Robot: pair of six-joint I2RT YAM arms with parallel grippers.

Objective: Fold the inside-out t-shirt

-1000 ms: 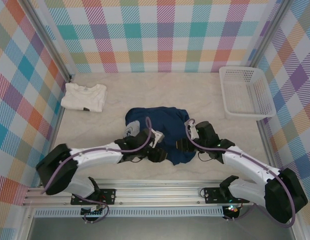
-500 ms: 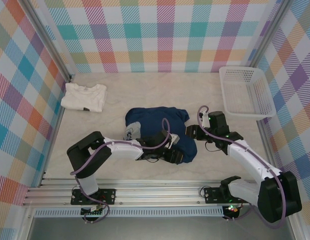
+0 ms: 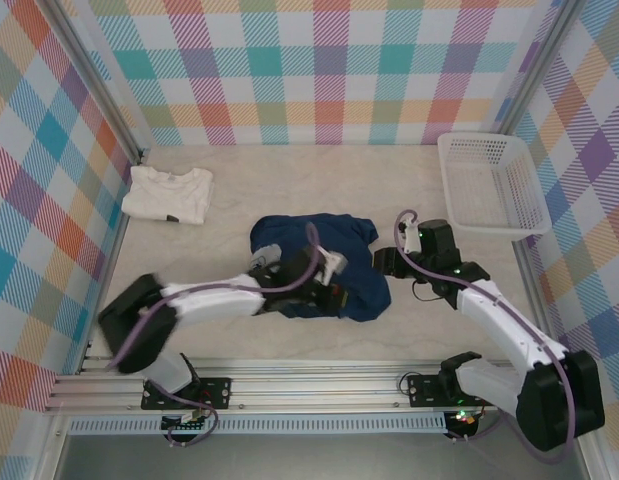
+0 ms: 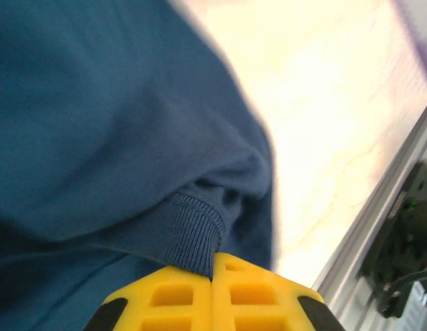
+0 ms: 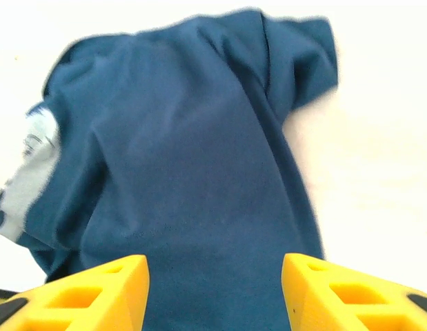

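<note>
Blurred t-shirt (image 4: 96, 124), left hand (image 4: 212, 272) edge-cropped

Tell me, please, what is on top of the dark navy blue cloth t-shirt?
The left gripper is above the t-shirt, shut on its ribbed edge; cloth beneath that gripper is hidden.

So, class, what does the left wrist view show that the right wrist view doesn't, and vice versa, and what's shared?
Left wrist, not right: the left pincer shut on a ribbed edge of the navy t-shirt, and a metal rail. Right wrist, not left: the right pincer open over the cloth, and a pale grey patch on it. Both: the t-shirt on the pale table.
</note>
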